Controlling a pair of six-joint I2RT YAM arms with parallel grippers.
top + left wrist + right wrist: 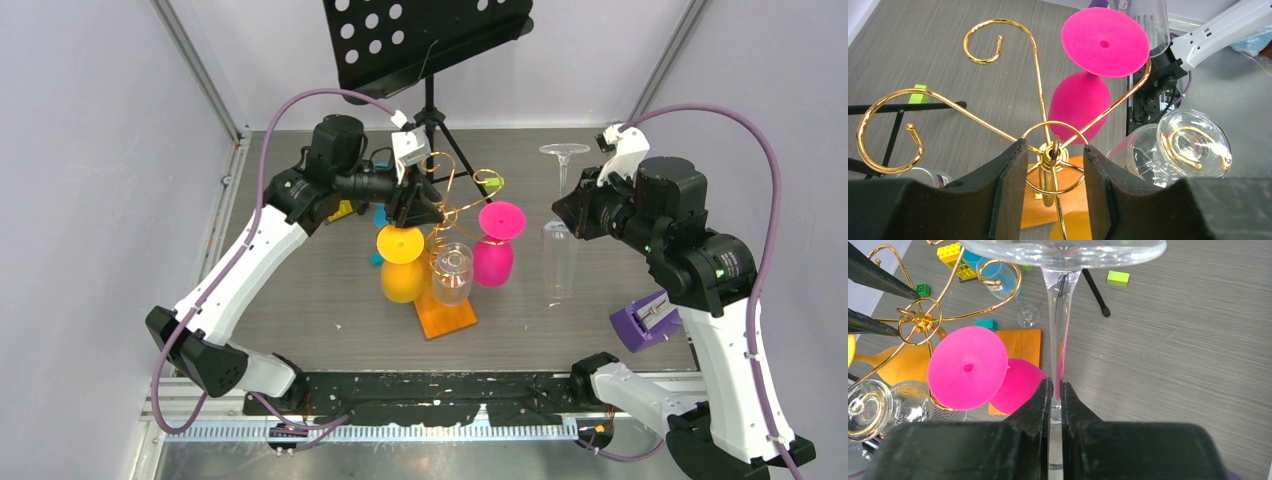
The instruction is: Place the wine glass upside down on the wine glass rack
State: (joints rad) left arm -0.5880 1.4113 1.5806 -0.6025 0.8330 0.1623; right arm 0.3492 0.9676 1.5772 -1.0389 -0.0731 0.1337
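The right hand is clamped tight on the stem of a clear wine glass, which it holds upside down, foot on top and bowl hanging below. That glass is up in the air to the right of the wine glass rack, near it but not touching. The left hand sits at the top of the rack with its jaws partway apart, one on either side of the little gold ring on the central stem. I cannot tell whether they press on it. Three glasses hang upside down on the curled arms: a pink one, a yellow one and a clear one. The rack's orange base rests on the grey surface, with a black perforated music stand behind it
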